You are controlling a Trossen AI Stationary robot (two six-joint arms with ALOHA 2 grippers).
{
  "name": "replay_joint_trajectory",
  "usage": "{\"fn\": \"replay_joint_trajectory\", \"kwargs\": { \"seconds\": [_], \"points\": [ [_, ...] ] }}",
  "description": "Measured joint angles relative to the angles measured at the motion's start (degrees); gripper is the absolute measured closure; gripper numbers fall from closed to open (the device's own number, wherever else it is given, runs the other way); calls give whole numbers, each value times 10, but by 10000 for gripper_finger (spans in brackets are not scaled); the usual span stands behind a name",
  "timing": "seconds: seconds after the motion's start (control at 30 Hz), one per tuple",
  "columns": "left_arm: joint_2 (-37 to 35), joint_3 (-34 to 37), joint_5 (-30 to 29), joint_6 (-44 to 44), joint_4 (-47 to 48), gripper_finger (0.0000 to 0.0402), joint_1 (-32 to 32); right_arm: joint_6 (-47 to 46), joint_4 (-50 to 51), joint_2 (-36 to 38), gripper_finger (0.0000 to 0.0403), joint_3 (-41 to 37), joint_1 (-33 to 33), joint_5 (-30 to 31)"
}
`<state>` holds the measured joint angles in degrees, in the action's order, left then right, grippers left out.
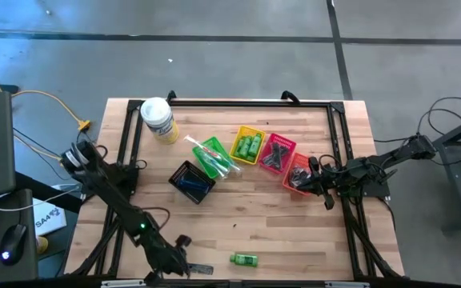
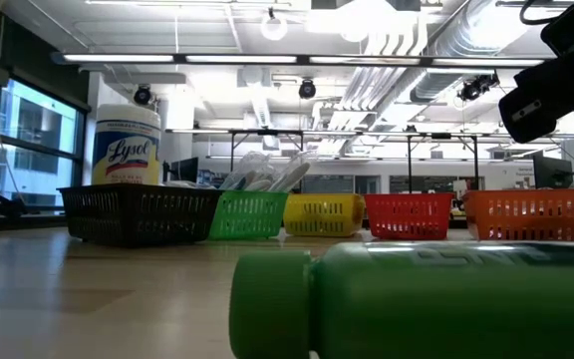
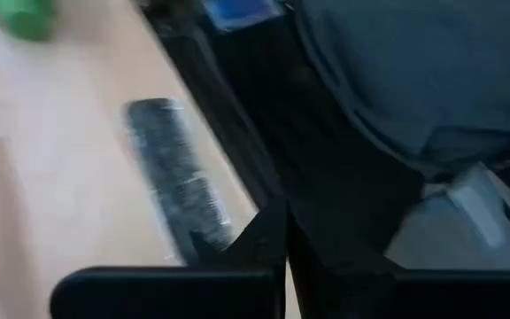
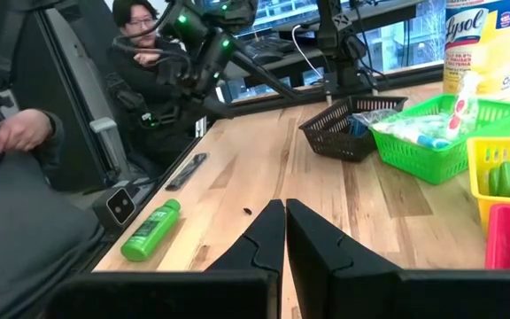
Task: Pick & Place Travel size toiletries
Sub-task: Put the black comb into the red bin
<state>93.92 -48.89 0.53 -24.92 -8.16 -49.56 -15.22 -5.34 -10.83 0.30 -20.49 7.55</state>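
With fingers pressed together and empty, the left gripper (image 1: 184, 268) hovered by the black comb (image 1: 201, 270), apparently between picks, and would need to spread them before grasping it, while the right gripper (image 1: 320, 182), likewise closed on nothing, waited over the orange basket (image 1: 294, 166).

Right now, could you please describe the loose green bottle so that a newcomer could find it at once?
Start from the wooden table and its row of coloured baskets across the middle. Come away from them to the bare front edge, near the left gripper. The green bottle lies there on its side beside a flat black comb, the only bottle outside a basket.
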Motion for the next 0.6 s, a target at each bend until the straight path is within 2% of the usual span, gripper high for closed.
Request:
{"fn": "replay_joint_trajectory", "kwargs": {
  "seconds": [0.17, 0.6],
  "points": [
    [31, -14, 30, 26, -11, 401, 9, 7, 0, 0, 396, 0, 0, -1],
    [82, -10, 128, -6, -39, 401, 46, 13, 2, 0, 396, 0, 0, 0]
  ]
}}
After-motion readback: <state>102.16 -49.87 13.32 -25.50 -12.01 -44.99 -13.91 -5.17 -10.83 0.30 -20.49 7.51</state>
